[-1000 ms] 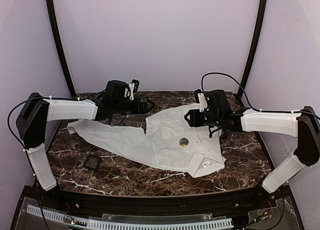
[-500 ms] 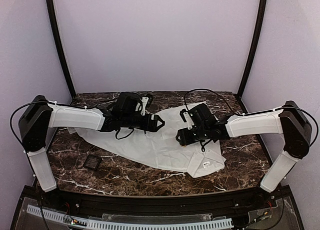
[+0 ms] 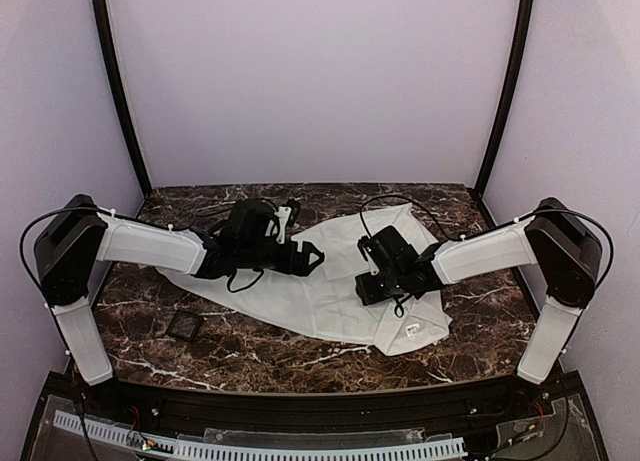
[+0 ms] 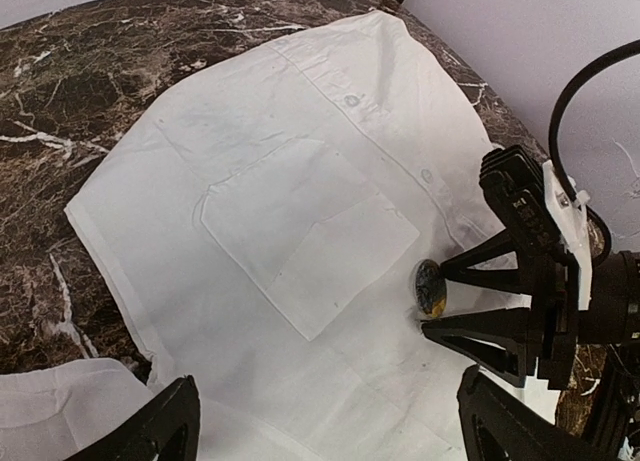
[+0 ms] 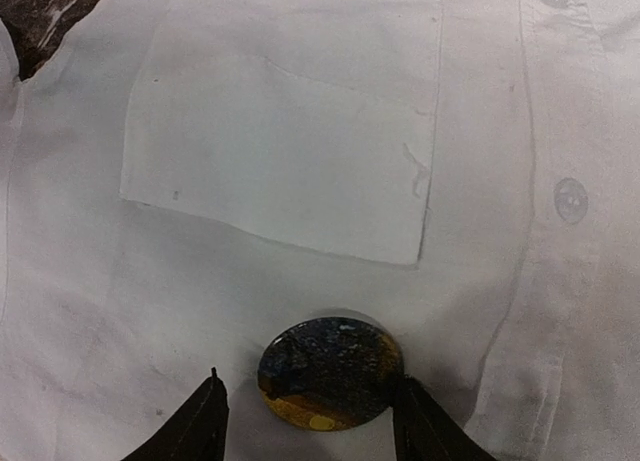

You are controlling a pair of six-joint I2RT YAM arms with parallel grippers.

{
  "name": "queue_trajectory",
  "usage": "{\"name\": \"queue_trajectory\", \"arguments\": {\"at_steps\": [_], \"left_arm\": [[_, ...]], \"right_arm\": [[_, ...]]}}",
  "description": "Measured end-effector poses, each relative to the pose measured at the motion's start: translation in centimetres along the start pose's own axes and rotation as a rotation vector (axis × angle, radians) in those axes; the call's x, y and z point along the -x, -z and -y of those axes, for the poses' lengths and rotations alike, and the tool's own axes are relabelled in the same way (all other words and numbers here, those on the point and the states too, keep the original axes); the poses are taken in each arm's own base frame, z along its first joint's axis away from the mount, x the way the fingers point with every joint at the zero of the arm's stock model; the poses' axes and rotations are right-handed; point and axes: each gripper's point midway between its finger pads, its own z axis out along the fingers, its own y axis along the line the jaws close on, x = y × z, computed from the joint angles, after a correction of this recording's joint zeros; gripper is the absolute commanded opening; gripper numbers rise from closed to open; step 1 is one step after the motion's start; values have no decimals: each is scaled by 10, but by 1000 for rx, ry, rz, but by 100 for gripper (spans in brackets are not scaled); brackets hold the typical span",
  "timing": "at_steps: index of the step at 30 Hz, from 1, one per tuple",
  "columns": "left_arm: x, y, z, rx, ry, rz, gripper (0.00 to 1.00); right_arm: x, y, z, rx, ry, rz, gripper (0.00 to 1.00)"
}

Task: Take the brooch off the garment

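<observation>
The right end effector (image 5: pixel 310 413) has swung in from the back edge of the counter (image 3: pixel 250 346) and now straddles the brooch (image 5: pixel 330 371) on the shirt (image 3: pixel 320 296) mid-counter, fingers apart, poised to close; the left end effector (image 3: pixel 318 257), also apart, waits nearby.

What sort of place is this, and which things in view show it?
Probably a robot lab test booth: a left arm and right arm at a marble-look table, plain lilac walls closing it in, and one shirt laid out flat.
</observation>
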Motion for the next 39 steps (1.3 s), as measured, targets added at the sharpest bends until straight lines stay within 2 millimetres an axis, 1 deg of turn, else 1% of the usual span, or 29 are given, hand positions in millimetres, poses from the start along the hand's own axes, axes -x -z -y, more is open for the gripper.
{"name": "queue_trajectory", "arguments": {"at_steps": [5, 8, 10, 18, 20, 24, 29, 32, 34, 35, 37, 39], "left_arm": [[1, 10, -1, 14, -6, 21, 91], [5, 11, 0, 17, -16, 37, 91], [6, 12, 0, 20, -23, 41, 91], [13, 14, 4, 2, -36, 60, 91], [15, 16, 6, -4, -40, 65, 91], [19, 19, 12, -31, -48, 77, 91], [21, 19, 21, -83, -63, 83, 91], [22, 20, 28, -121, -76, 83, 90], [21, 21, 32, -143, -85, 80, 84], [21, 21, 34, -155, -90, 78, 78], [20, 22, 39, -184, -103, 74, 74], [18, 23, 45, -216, -114, 65, 74]], "right_arm": [[1, -3, 4, -41, 9, 19, 57], [-2, -11, 4, -66, 13, 21, 58], [1, -13, 2, -79, 16, 38, 58], [5, -13, -2, -116, 11, 72, 46], [4, -12, -1, -116, 9, 75, 45], [7, -1, -2, -88, 0, 105, 42], [23, 19, -11, -9, -17, 171, 41], [32, 27, -16, 42, -23, 199, 40], [35, 31, -19, 84, -24, 211, 40], [36, 34, -21, 109, -24, 217, 40], [36, 40, -24, 165, -20, 226, 38], [35, 47, -28, 229, -14, 236, 38]]}}
